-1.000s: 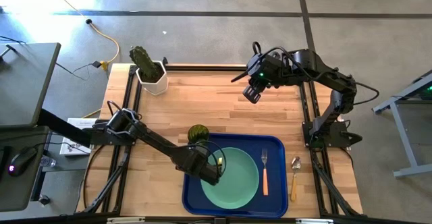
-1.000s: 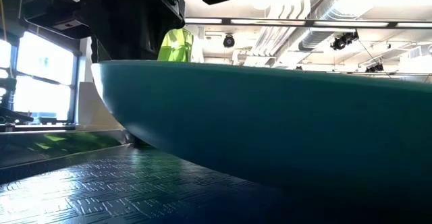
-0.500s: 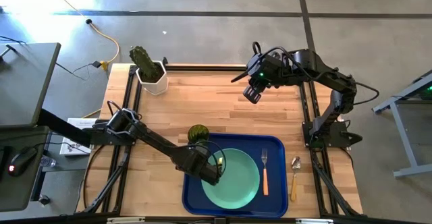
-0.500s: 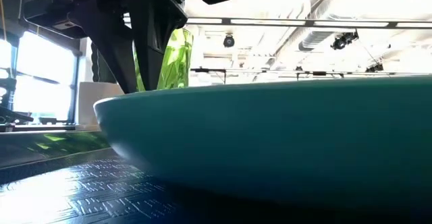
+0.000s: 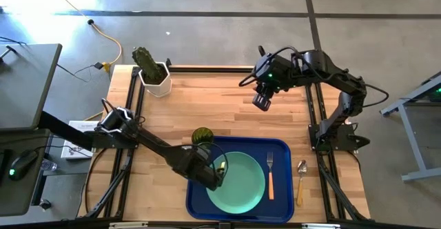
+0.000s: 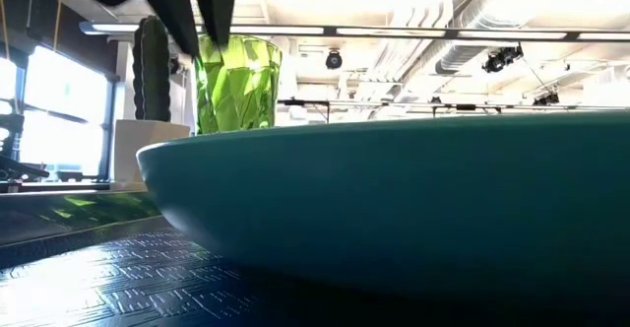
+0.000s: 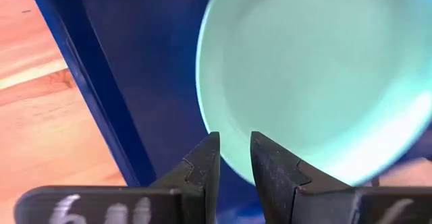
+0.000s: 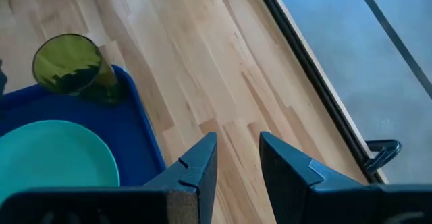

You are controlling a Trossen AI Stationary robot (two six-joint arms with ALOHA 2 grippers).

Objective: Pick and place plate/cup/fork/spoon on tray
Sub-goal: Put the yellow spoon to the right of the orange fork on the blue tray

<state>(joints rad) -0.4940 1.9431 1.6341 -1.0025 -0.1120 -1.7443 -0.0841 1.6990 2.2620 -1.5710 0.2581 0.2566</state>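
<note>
Plate sits flat in the tray, left hand just above its rim, fingers slightly apart, empty. Spoon on the bench looks next; right hand hovers parted, far off.

tray: lower centre of the high view, on the tabletop
plate: in the tray, left part
fork: in the tray, right of the plate
cup: in the tray, at its upper left corner
spoon: on the tabletop, right of the tray
cactus pot: upper left corner of the tabletop
</note>
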